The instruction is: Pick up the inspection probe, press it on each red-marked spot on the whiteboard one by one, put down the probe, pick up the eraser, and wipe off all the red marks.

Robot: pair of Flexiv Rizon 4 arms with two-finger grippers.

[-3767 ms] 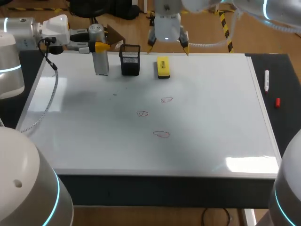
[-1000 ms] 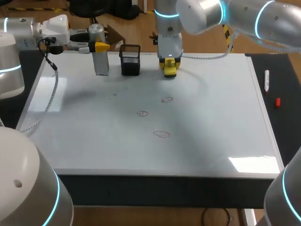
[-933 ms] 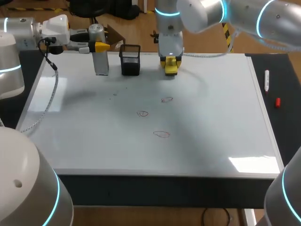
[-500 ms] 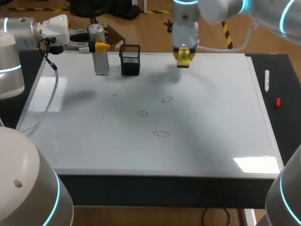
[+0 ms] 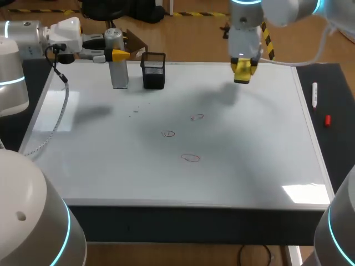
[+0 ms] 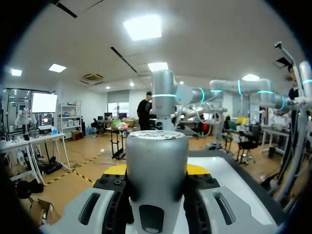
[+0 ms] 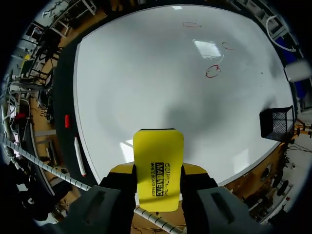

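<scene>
The eraser point(image 7: 158, 163) is clamped between the right gripper's point(image 7: 157, 171) fingers, its yellow face jutting past the tips, held above the whiteboard point(image 5: 249, 144) near its far edge. Three red marks point(image 5: 168, 133) lie well apart from it, mid-board. Beside the mesh cup point(image 5: 153, 71), the left gripper point(image 5: 113, 54) clasps the upright inspection probe point(image 5: 118, 75).

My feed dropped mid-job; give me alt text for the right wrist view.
The gripper is shut on a yellow eraser held over the whiteboard. Three red marks lie ahead of it, a black mesh cup off to one side.
</scene>
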